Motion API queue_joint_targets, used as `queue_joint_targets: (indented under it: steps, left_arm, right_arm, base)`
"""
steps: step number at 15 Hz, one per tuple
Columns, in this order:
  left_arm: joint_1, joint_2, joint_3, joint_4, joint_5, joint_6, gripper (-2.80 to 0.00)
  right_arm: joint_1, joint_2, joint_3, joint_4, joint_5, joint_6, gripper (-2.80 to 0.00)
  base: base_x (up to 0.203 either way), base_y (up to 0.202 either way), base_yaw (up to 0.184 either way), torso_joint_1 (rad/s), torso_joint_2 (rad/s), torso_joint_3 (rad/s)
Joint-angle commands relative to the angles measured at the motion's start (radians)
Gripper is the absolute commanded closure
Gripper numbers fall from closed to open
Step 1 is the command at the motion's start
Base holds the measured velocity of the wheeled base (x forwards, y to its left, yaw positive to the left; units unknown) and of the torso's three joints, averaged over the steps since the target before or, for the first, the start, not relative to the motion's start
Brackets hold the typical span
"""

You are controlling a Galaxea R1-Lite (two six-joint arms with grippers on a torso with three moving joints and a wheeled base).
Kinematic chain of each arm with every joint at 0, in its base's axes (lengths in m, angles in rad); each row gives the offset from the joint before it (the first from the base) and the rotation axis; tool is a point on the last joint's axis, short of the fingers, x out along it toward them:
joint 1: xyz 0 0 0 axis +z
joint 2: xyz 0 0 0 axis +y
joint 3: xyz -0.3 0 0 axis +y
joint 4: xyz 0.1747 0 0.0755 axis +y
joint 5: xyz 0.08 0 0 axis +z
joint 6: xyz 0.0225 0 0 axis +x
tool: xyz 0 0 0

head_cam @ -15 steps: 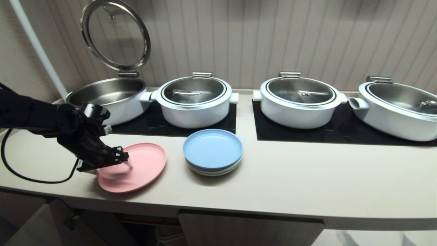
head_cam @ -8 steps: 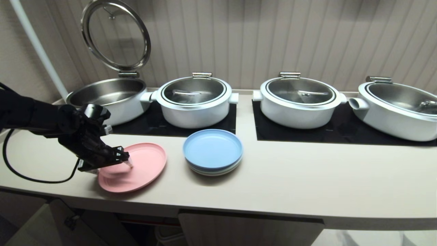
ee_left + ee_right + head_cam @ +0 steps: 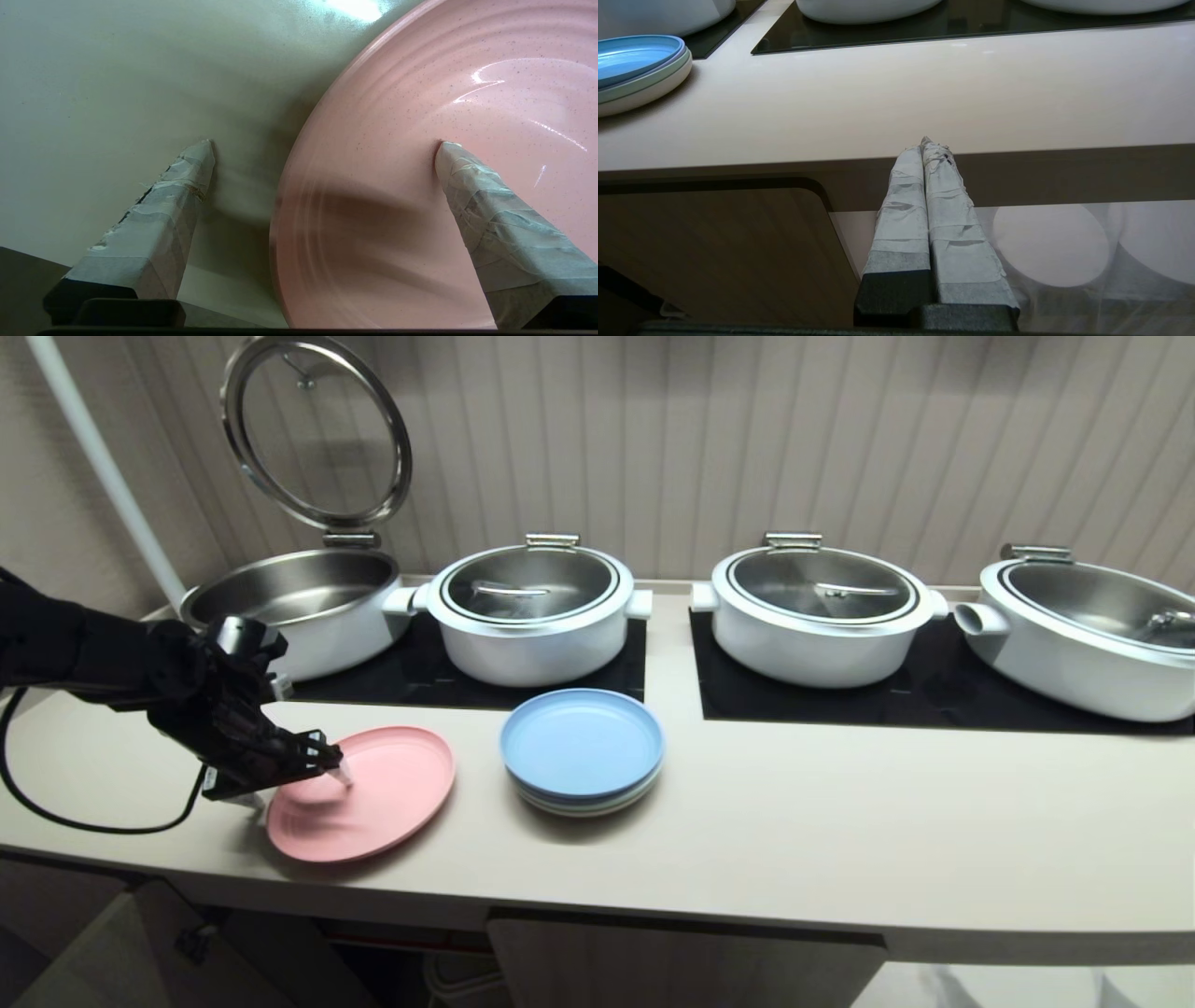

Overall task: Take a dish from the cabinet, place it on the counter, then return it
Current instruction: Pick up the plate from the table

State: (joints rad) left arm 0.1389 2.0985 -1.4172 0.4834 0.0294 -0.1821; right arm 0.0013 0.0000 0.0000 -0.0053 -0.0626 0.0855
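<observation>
The pink dish (image 3: 373, 798) lies flat on the cream counter (image 3: 840, 821), near its front edge at the left. My left gripper (image 3: 303, 787) is open and straddles the dish's left rim: one taped finger (image 3: 472, 186) is over the pink inside (image 3: 420, 116), the other (image 3: 177, 182) over bare counter (image 3: 93, 93). Nothing is held. My right gripper (image 3: 927, 140) is shut and empty, parked below the counter's front edge (image 3: 1017, 154), out of the head view. The cabinet (image 3: 672, 961) sits under the counter, with a door standing open at lower left (image 3: 93, 952).
A stack of plates topped by a blue one (image 3: 582, 747) sits just right of the dish. Several white pots stand on black cooktop panels (image 3: 934, 705) behind; the leftmost pot (image 3: 289, 597) has its lid raised. A black cable (image 3: 93, 826) loops over the counter's left end.
My left gripper has drawn back slightly to the left, staying open. The pink dish has stayed where it lies.
</observation>
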Motion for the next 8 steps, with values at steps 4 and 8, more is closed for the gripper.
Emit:
queue_joint_targets:
  steps: [4, 8]
  left_arm:
    - [-0.001, 0.003, 0.006, -0.021, 0.0, -0.026, -2.8]
    - [-0.002, 0.003, 0.009, -0.022, 0.003, -0.03, 0.0]
  right_arm:
    - [0.0, 0.0, 0.0, -0.001, 0.0, 0.0, 0.0]
    - [0.0, 0.0, 0.0, -0.001, 0.0, 0.0, 0.0]
  base:
    - [0.0, 0.0, 0.0, 0.0, 0.0, 0.0]
    - [0.0, 0.0, 0.0, 0.0, 0.0, 0.0]
